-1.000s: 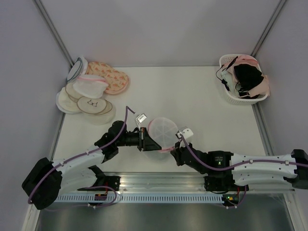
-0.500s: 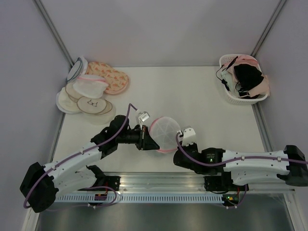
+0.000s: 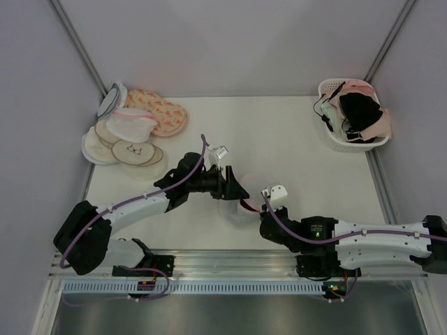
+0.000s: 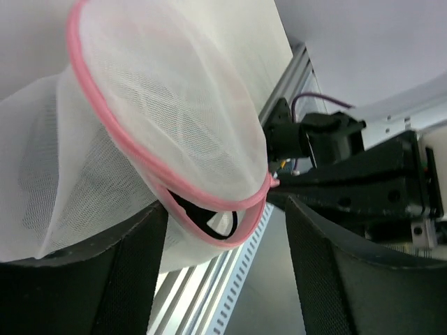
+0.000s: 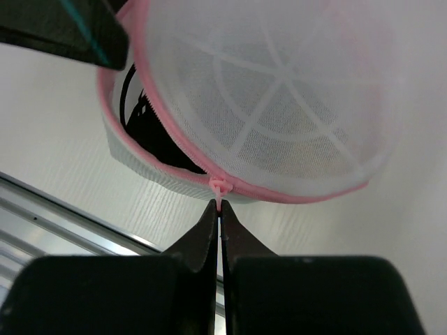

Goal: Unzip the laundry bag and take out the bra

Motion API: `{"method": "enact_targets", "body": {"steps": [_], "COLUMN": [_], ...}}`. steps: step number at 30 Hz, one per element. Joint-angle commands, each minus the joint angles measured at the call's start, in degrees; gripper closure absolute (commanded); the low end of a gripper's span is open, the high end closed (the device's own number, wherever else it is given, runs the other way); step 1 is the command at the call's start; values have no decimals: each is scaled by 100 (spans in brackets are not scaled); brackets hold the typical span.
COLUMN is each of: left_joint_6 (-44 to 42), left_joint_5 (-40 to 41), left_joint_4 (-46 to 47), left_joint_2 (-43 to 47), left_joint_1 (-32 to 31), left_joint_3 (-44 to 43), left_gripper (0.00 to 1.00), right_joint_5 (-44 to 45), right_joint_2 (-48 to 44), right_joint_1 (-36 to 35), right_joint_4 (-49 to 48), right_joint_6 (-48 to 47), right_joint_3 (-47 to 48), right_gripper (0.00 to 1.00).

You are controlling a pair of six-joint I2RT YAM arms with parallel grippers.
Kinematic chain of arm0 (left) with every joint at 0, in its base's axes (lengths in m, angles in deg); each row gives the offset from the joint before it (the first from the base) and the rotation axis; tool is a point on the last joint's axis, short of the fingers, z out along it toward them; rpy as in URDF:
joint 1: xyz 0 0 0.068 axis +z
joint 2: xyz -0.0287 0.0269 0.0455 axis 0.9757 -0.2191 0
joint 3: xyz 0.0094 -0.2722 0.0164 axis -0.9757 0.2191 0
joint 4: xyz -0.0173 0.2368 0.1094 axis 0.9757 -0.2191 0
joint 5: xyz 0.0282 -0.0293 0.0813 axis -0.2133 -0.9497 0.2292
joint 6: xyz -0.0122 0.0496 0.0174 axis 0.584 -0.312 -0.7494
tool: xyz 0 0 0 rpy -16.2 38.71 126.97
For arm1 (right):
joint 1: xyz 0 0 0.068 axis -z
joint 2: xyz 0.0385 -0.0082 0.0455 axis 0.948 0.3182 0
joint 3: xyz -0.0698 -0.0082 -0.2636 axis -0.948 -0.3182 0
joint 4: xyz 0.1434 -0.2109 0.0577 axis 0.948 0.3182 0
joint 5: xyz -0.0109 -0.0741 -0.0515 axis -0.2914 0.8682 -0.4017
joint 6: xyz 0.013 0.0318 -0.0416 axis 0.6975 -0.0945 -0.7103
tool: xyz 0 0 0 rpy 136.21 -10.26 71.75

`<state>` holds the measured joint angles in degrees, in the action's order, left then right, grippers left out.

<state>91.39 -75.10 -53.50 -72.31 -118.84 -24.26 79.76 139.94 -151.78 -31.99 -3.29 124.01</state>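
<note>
We have the laundry bag (image 5: 143, 164) at the near middle of the table (image 3: 293, 139), between the two arms and close to the front rail. The right gripper (image 5: 219, 213) has its fingers pressed together on the pink zipper pull (image 5: 219, 187). The left gripper (image 4: 223, 216) stands with its jaws apart, the mesh lying between them and clamped by neither.

The rim is parted on one side only, under the disc lid (image 5: 279, 91), and something dark shows in the gap (image 5: 136, 105). We take it for the bra, though the mesh hides too much for us to be sure.

Our main worry is that nothing anchors the bag. If we drag the pull now, the light pouch will likely follow it instead of unzipping, and it could slide onto the rail.

The pinch on the pull is thin and right at the fingertips, so a sideways tug could pop it free.

If the left gripper closes carelessly, it may catch lid and wall together and squeeze the opening shut.

Reaching in through so narrow a gap could also snag a strap on the zipper teeth.
</note>
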Motion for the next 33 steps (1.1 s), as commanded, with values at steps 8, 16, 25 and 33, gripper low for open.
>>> {"method": "enact_targets", "body": {"steps": [8, 16, 25, 33], "left_joint_6": [1671, 2182, 1963, 1708], "left_joint_5": [1751, 1936, 2357, 2472], "left_joint_4": [-674, -876, -788, -955], "left_joint_2": [1153, 1146, 680, 337], "left_joint_1": [-605, -1194, -1194, -1168], "left_joint_3": [355, 830, 567, 154], "left_gripper": [17, 16, 65, 98], "right_joint_5": [-801, -924, -1284, -979], "right_joint_2": [405, 510, 282, 106], "right_joint_1": [18, 18, 18, 18], "right_joint_4": [-1586, -2018, -2264, -1433], "right_joint_6": [-381, -557, -732, -488], "right_joint_3": [-225, -190, -331, -314], "right_gripper": [100, 100, 100, 100]}}
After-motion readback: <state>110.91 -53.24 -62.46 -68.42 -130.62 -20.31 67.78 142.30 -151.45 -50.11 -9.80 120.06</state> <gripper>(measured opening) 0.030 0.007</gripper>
